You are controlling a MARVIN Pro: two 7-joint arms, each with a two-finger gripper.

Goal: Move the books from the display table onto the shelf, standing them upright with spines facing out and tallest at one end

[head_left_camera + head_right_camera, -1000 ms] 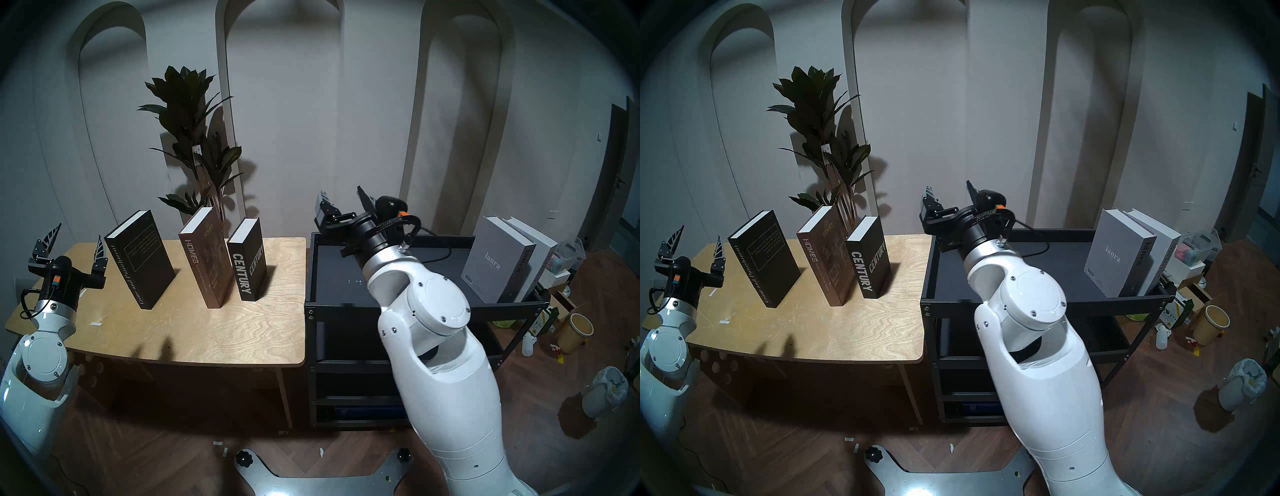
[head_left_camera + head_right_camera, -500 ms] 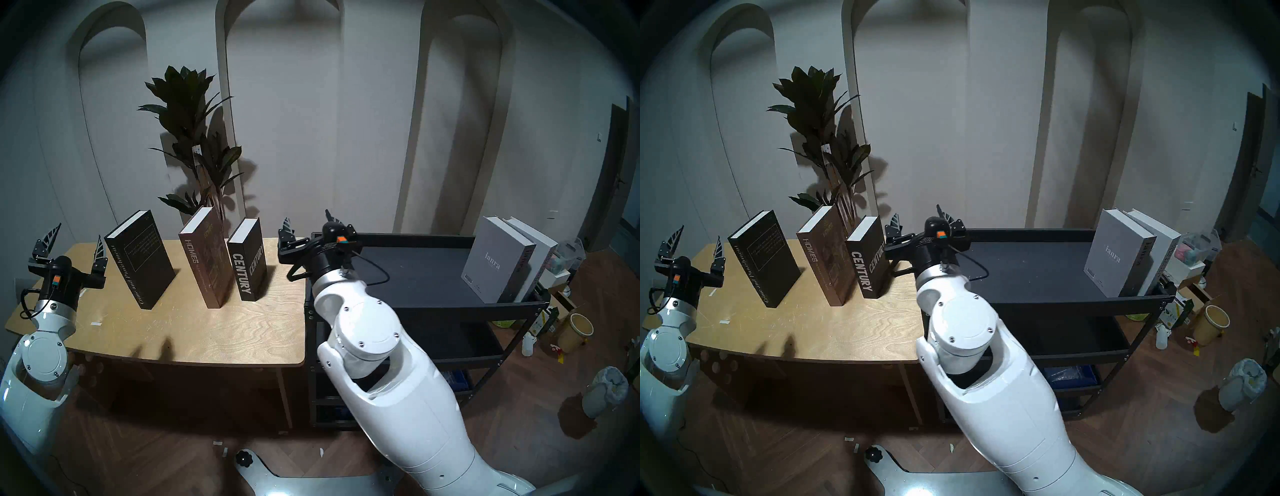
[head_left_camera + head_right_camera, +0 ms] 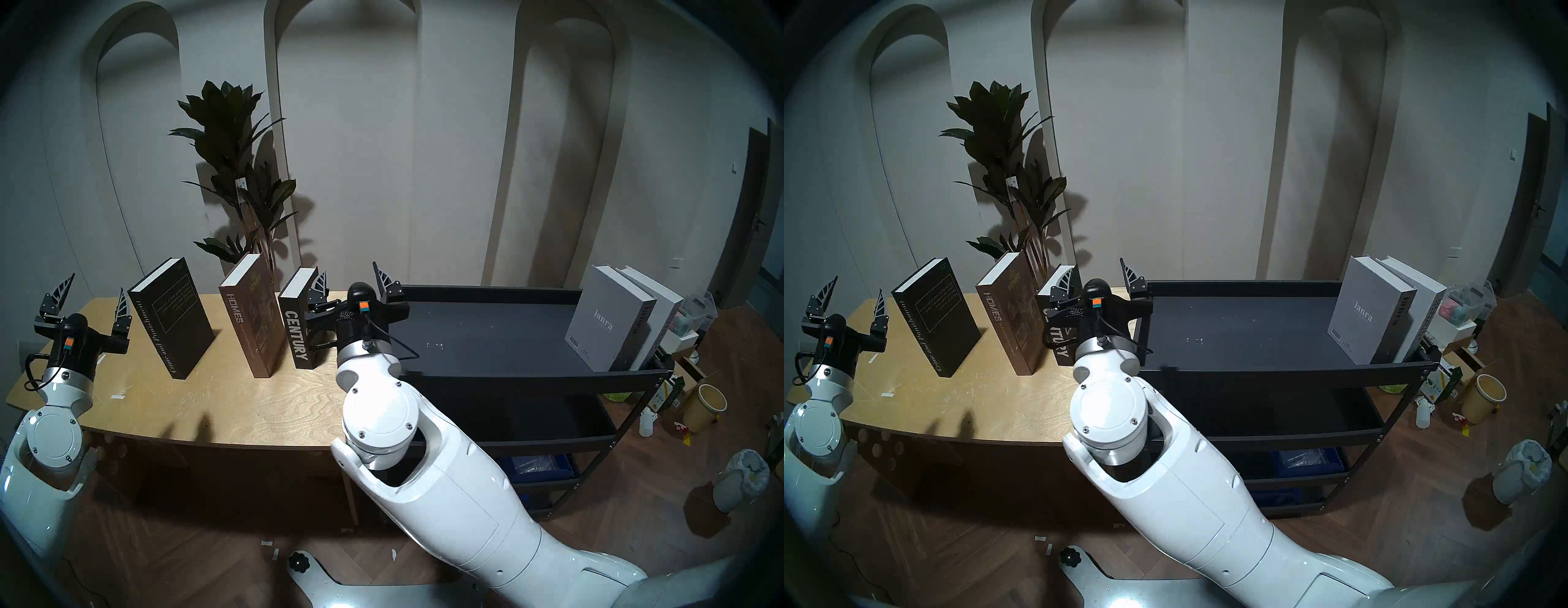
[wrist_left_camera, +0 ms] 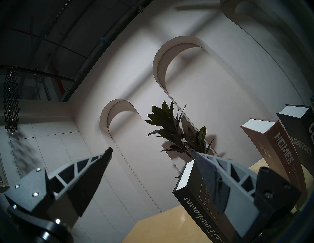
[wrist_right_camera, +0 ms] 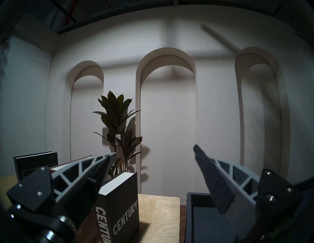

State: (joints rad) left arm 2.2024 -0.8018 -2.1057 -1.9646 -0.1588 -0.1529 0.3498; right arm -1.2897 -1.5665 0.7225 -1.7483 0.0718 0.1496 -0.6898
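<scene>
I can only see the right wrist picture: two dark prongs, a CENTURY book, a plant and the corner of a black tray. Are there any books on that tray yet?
Observer: Yes, two. A pale grey "ianra" book and a white book stand side by side at the far right end of the shelf.
Visitor: And the other arm, what is it doing?
Observer: The left gripper hovers open and empty over the left end of the display table, beside "Crime and Punishment".

Three books are standing in a row across the middle of the display table: Crime and Punishment (image 3: 172, 316) leftmost, HOMES (image 3: 250, 316) in the middle, CENTURY (image 3: 299, 327) nearest the right edge. ianra (image 3: 602, 318) and another book (image 3: 662, 308) are standing at the shelf's (image 3: 488, 339) right end.
</scene>
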